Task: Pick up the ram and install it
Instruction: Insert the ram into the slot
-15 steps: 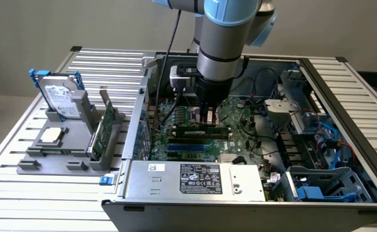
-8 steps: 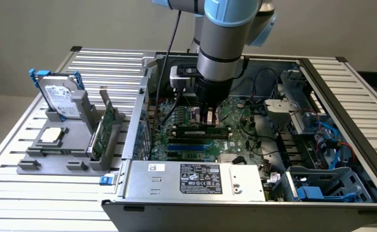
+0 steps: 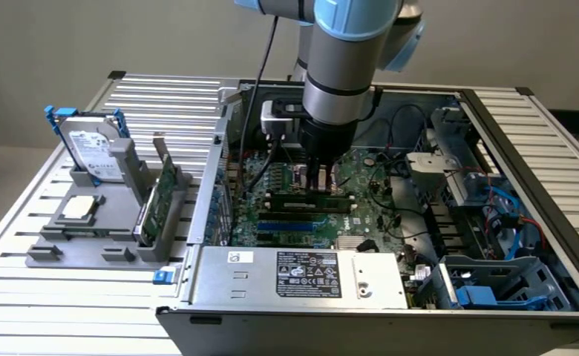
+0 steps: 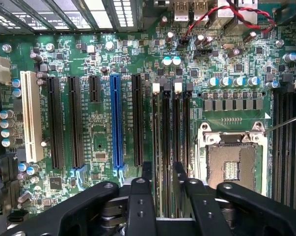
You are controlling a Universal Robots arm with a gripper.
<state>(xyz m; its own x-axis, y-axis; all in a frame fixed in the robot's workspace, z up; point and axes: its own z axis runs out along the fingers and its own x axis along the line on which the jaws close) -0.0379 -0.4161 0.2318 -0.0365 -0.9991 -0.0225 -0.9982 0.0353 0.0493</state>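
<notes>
Tool [image 3: 318, 180] sitting low inside the computer case [image 3: 269, 297] — fingers [image 4: 147, 173] part open and empty | fingers over the motherboard [image 4: 103, 142] memory slots [image 4: 172, 147].

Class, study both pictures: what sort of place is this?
Probably a robotics lab bench for PC assembly: an open computer case on a slatted metal table, a gripper above its motherboard, a hard drive in a fixture.
</notes>
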